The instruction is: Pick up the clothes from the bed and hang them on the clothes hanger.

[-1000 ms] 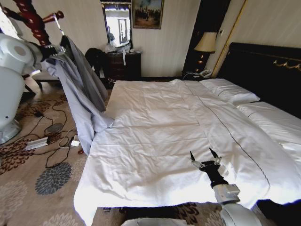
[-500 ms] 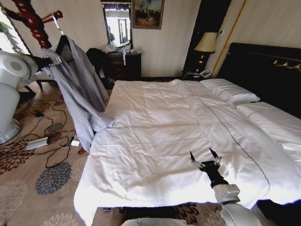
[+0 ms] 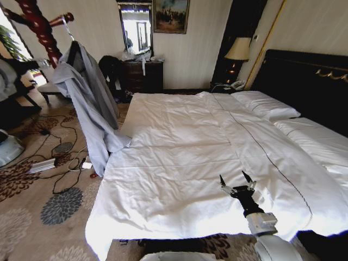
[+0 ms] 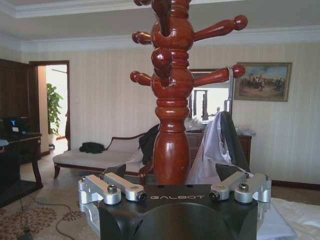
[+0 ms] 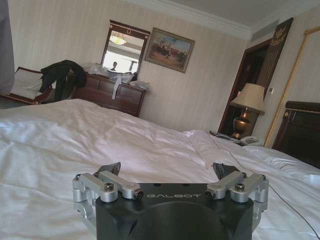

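The light grey-blue clothes hang from the clothes hanger, whose silver hook sits over a peg of the reddish-brown coat stand left of the bed. The lower hem drapes against the bed's left edge. My left gripper is open and apart from the shirt, at the far left. In the left wrist view the left gripper faces the stand, with the clothes behind it. My right gripper hovers open over the duvet at the near side of the bed, holding nothing.
Cables and a power strip lie on the patterned carpet left of the bed. A dark dresser with dark garments stands at the back wall. A bench is behind the stand, and a lamp is by the headboard.
My left gripper has let go of the shirt and drawn back to the left. The shirt now hangs free on the stand. The right arm has not moved.
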You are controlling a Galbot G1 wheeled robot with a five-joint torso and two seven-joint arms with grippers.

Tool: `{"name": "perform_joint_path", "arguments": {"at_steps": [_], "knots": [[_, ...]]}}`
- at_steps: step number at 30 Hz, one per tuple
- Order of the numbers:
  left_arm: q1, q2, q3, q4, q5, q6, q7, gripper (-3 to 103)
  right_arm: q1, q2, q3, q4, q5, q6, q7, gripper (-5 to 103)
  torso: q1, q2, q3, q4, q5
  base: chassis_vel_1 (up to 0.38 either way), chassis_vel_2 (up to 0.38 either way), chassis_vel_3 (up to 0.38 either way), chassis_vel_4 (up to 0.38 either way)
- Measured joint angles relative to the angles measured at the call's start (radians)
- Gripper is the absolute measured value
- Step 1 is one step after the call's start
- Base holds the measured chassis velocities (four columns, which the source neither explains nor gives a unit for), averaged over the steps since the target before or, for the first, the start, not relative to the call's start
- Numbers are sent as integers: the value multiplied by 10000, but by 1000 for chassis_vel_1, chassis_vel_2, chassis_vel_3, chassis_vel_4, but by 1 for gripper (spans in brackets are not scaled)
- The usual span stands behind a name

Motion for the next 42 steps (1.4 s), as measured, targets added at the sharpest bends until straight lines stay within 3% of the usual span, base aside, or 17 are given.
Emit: {"name": "perform_joint_path", "arguments": {"at_steps": [3, 6, 8, 14, 18, 20, 22, 25, 27, 30, 31, 32, 34, 36, 39, 41, 42], "knots": [[713, 250, -541, -471, -23, -103, 12, 100, 0, 0, 0, 0, 0, 0, 0, 100, 0, 0, 1, -2, -1, 0, 0, 0, 0], [2957, 606, -2572, -1895, 25, -634, 256, 100, 0, 0, 0, 0, 0, 0, 0, 100, 0, 1, -1, 5, 4, 0, 0, 0, 0], [3718, 610, -3022, -2374, 69, -882, 353, 100, 0, 0, -1, -1, 0, 0, 0, 100, -2, 3, -2, 11, 5, 0, 0, 0, 0], [5810, -342, -3957, -3347, 443, -2104, 590, 100, 0, 0, 0, -1, 0, 0, 0, 100, 5, 1, 3, -14, -2, 0, 0, 0, 0], [7310, -571, -5078, -3816, 956, -2571, 894, 100, 0, 0, 0, -1, 0, 0, 0, 100, 3, 1, 1, 0, 3, 0, 0, 0, 0], [9276, -933, -6373, -4328, 1621, -2982, 1202, 100, 0, 0, 0, 0, 0, 0, 0, 100, -1, 2, 0, 7, -5, 0, 0, 0, 0], [9861, -1096, -6681, -4487, 1914, -3130, 1324, 100, 0, 1, -1, -1, 0, 0, 0, 100, -1, 2, 0, 4, -3, 0, 0, 0, 0], [11711, -1648, -7543, -5050, 2698, -3671, 1730, 100, 0, 0, 0, -1, 0, 0, 0, 100, 0, 1, 1, -5, 1, 0, 0, 0, 0], [12192, -1815, -7775, -5200, 2875, -3787, 1820, 100, 0, 0, -1, 0, 0, 0, 0, 100, 0, 1, 0, -6, 5, 0, 0, 0, 0], [13771, -2404, -8463, -5666, 3480, -4185, 2151, 100, 0, 0, -1, 0, 0, 0, 0, 100, 0, 1, 0, 2, 0, 0, 0, 0, 0], [14559, -2795, -8770, -5943, 3885, -4437, 2489, 100, 0, 0, -1, 0, 0, 0, 0, 100, 0, 2, 0, 0, 1, 0, 0, 0, 0], [14559, -2795, -8770, -5943, 3885, -4437, 2489, 100, 0, 0, -1, 0, 0, 0, 0, 100, 0, 2, 0, 0, 1, 0, 0, 0, 0], [15800, -3466, -9265, -6232, 4641, -5057, 3218, 100, 0, 0, -1, 0, 0, 0, 0, 100, 0, 1, -1, -1, 2, 0, 0, 0, 0], [16179, -3684, -9415, -6280, 4884, -5321, 3410, 100, 0, 0, 0, -1, 0, 0, 0, 100, -1, 1, -1, -2, 5, 0, 0, 0, 0], [17770, -4884, -9721, -6607, 5673, -6533, 3984, 100, 0, 0, -1, 0, 0, 0, 0, 100, 0, 0, 0, -3, 1, 0, 0, 0, 0], [17982, -5064, -9715, -6676, 5795, -6691, 4062, 100, 0, 1, 0, 0, 0, 0, 0, 100, -1, 1, 0, -1, 0, 0, 0, 0, 0], [18569, -5588, -9590, -6831, 6252, -7174, 4282, 100, 0, 0, 0, -1, 0, 0, 0, 100, -1, 1, -1, 1, 4, 0, 0, 0, 0]]}}
